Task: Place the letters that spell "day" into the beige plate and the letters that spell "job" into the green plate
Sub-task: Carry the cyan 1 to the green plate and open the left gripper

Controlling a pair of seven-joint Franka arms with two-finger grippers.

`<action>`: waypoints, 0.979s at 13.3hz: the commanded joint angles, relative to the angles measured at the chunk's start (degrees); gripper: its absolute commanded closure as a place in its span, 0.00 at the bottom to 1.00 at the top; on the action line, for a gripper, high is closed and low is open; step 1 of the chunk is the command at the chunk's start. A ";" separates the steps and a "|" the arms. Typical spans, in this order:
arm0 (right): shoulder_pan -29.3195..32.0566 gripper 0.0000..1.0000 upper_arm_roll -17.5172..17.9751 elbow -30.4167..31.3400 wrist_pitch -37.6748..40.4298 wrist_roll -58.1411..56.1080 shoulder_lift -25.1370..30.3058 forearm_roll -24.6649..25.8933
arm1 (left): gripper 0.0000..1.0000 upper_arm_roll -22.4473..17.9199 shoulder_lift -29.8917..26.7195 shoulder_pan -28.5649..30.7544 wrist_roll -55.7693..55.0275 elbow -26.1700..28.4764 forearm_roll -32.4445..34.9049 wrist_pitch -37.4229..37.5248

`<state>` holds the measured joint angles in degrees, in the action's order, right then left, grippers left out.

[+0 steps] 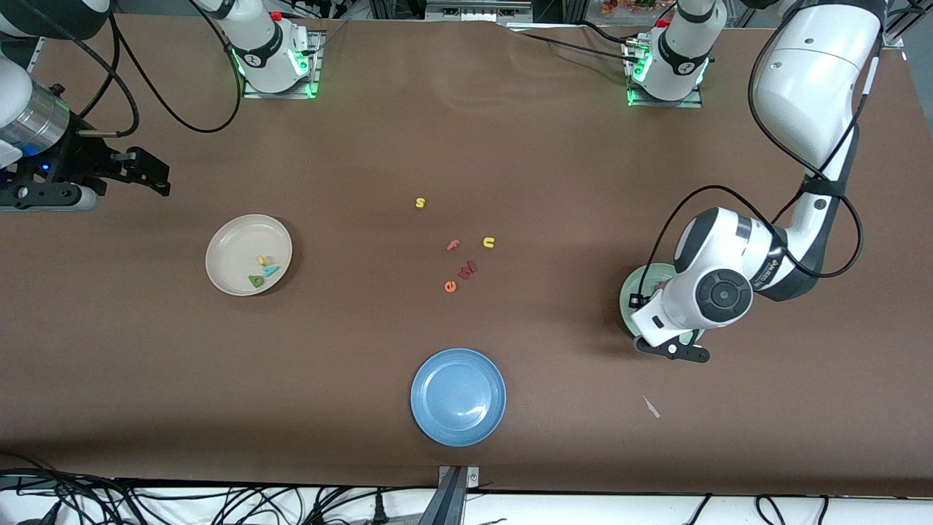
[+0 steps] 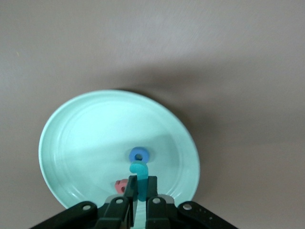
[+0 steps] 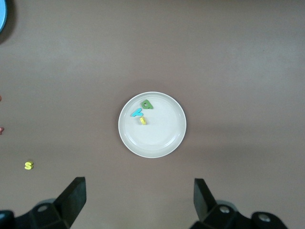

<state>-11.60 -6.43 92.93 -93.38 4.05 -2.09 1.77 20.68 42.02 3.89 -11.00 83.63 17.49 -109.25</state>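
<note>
Green plate (image 2: pixel 76 143) sits at the left arm's end of the tabletop. Your left hand (image 2: pixel 138 191) hangs straight over it, clamped on the teal "j" (image 2: pixel 139 179), long axis along the fingers; "o" (image 2: pixel 139 155) and "b" (image 2: pixel 121 186) lie directly below. Right hand (image 3: pixel 138 200) waits, spread apart, above the beige plate (image 3: pixel 157 143).

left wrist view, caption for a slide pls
Left gripper shut on the teal j over the green plate, blue o inside.
</note>
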 commanded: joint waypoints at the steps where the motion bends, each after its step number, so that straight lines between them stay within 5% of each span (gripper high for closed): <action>1: 0.00 0.00 0.80 0.15 -0.13 -0.18 0.33 1.05 | 1.00 0.15 -0.71 0.59 1.95 3.29 -1.76 -0.26; 7: 0.00 0.00 0.98 0.15 -0.05 -0.18 0.33 1.05 | 0.96 0.15 -0.36 2.00 1.86 9.27 -1.76 -6.75; 8: 0.09 0.00 0.98 0.15 -0.05 -0.09 0.33 1.05 | 0.75 0.15 -0.36 2.00 1.34 9.36 -1.76 -6.76; 10: 0.09 0.00 0.98 0.15 -0.05 -0.09 0.33 1.05 | 0.00 0.15 -0.71 2.00 1.51 9.01 -1.76 -6.68; 13: 0.09 0.00 0.98 0.15 -0.05 -0.09 0.33 1.05 | 0.00 0.24 -1.59 1.91 1.69 8.31 -1.76 -6.15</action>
<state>-11.62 -5.77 92.93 -93.38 4.05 -2.09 1.80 20.73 42.34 5.49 -10.73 91.62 17.48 -115.59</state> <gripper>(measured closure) 0.000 0.454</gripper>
